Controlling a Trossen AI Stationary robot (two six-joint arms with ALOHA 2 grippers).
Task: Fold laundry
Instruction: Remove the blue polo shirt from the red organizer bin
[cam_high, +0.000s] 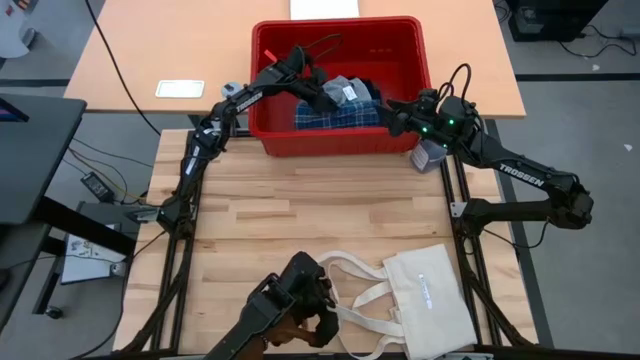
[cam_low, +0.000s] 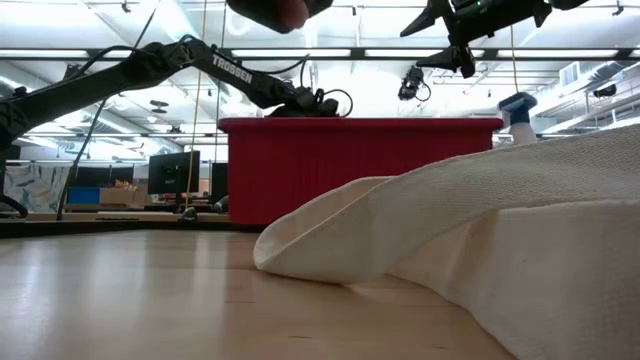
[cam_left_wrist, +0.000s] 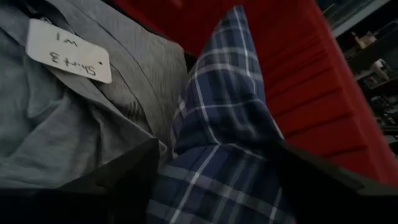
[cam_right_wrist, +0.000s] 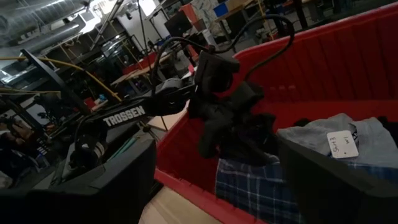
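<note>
The left pincer (cam_high: 322, 88) reaches into the red bin (cam_high: 270, 135), jaws spread around the plaid shirt (cam_left_wrist: 230, 149), which lies beside the grey shirt (cam_left_wrist: 68, 118). To lift cleanly, it should close on plaid cloth alone. The right pincer (cam_high: 392, 117) hangs open over the bin's near right corner.
</note>
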